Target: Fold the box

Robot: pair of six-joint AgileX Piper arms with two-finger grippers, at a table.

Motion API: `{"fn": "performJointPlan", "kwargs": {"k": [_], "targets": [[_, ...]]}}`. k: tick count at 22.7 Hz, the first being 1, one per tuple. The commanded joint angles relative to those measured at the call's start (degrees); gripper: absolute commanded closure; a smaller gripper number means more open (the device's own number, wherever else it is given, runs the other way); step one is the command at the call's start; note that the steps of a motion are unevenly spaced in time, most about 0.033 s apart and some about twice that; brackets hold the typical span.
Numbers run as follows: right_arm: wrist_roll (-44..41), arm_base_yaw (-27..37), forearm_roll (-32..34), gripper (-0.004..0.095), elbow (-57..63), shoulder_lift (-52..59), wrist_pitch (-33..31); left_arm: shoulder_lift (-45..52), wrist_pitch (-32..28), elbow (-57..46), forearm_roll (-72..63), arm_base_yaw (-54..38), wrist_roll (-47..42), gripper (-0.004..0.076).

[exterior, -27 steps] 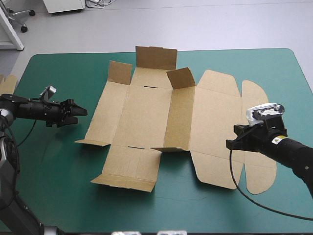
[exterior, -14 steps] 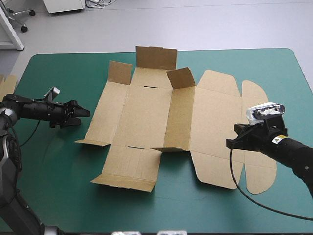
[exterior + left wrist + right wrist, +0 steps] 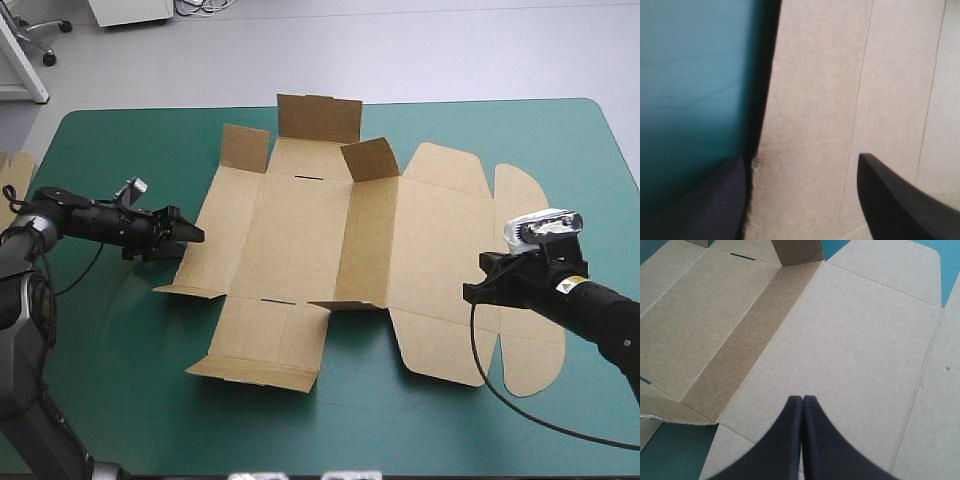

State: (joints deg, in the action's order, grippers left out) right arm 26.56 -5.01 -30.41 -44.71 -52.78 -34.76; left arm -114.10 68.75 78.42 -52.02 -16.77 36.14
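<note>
The brown box lies as a cut sheet in the middle of the teal-green table, mostly flat, with its far flaps and a long inner wall raised. My left gripper is low at the sheet's left edge. In the left wrist view that gripper is open, and the edge of the box runs between its fingers. My right gripper hovers over the wide right panel. Its fingers meet in one point, gripper shut, above the bare board of the box.
A piece of more brown board shows at the table's left edge. Bare teal-green cover runs along the near side and the far right corner. Rounded tabs of the sheet reach toward the right edge.
My left gripper has moved right, from just off the sheet up to its left edge. The right arm and the box have not moved.
</note>
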Motion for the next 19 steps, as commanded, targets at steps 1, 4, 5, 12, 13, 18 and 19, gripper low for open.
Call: {"fn": "performJointPlan", "kwargs": {"k": [1,4,5,12,13,18,19], "targets": [[0.0,-0.1,-0.9,0.0922,-2.2,0.7,3.1,1.9,5.7,1.1,-1.6,2.1,-0.3,0.0271],[0.0,-0.1,-0.9,0.0923,-2.2,0.7,3.1,1.9,5.7,1.1,-2.9,3.4,-0.6,0.0338],[0.0,-0.1,-0.9,0.0923,-2.2,0.7,3.1,2.0,5.7,1.1,-3.2,3.5,-0.6,0.0345],[0.1,-0.1,-0.9,0.0924,-2.2,0.7,3.5,3.6,5.8,1.1,-4.1,5.9,-2.1,0.0345],[0.1,-0.1,-0.9,0.0925,-2.2,0.7,3.5,3.7,5.8,1.1,-3.9,6.6,-2.3,0.0345],[0.1,-0.1,-0.9,0.0927,-2.2,0.7,3.5,4.5,5.8,1.1,-1.2,10.4,-3.8,0.0348],[0.1,-0.1,-0.9,0.0927,-2.2,0.7,3.5,4.8,5.8,1.1,-1.1,11.2,-3.8,0.0356]]}}
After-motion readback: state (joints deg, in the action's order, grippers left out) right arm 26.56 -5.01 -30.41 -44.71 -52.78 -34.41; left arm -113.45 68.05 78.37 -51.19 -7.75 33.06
